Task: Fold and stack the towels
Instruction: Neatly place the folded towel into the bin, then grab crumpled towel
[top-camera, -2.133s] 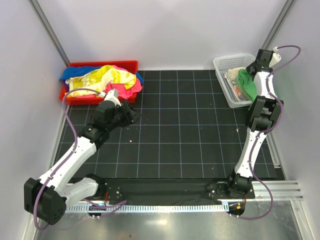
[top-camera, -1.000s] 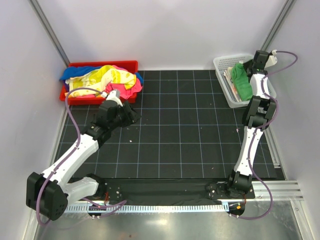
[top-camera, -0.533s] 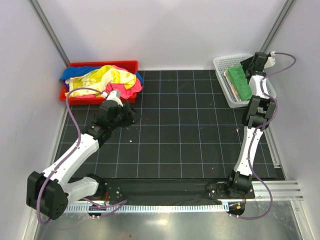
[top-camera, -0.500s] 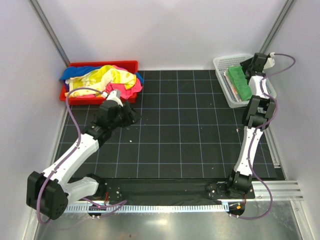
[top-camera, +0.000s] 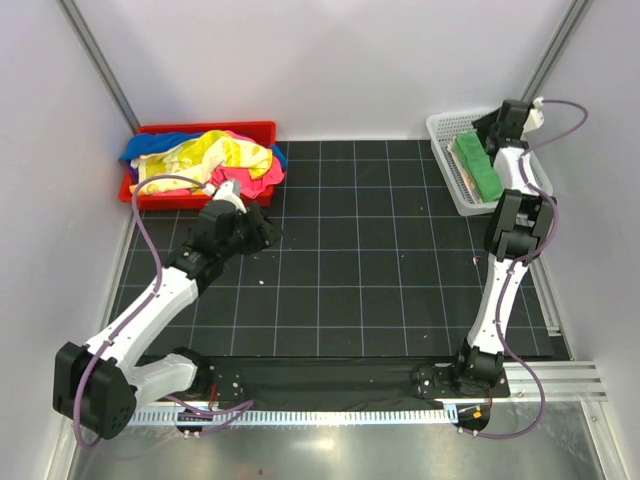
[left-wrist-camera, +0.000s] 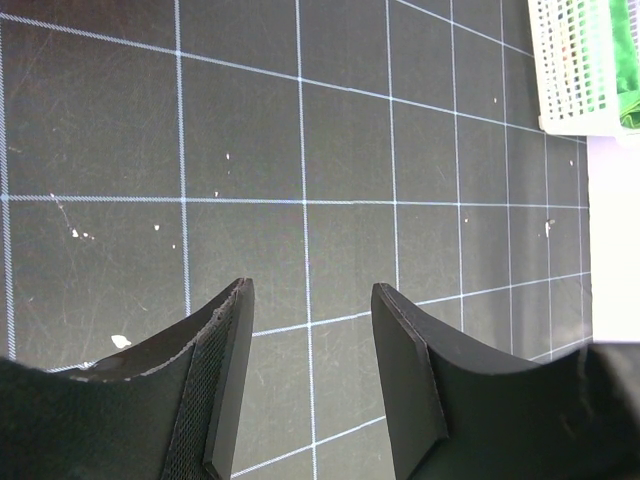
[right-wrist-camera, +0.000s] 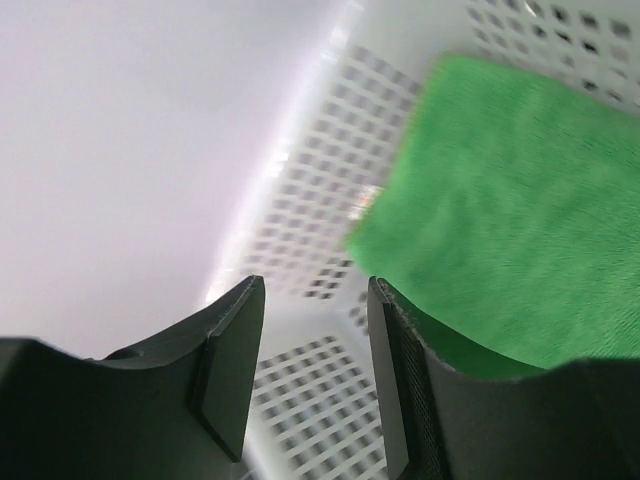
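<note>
A green towel (top-camera: 479, 168) lies folded into a neat oblong inside the white basket (top-camera: 455, 115) at the far right corner of the surface (top-camera: 350, 270). Its cloth looks plain and soft. The right hand (right-wrist-camera: 315, 290) is at the basket's far end, just beside the towel, fingers apart with nothing between them. The other towels (top-camera: 205, 158), yellow, pink, blue and cream, sit crumpled in a heap in the red tray (top-camera: 250, 128) at the far left. Near the tray, the left hand (left-wrist-camera: 310, 300) hangs above the black grid, partly open and empty.
</note>
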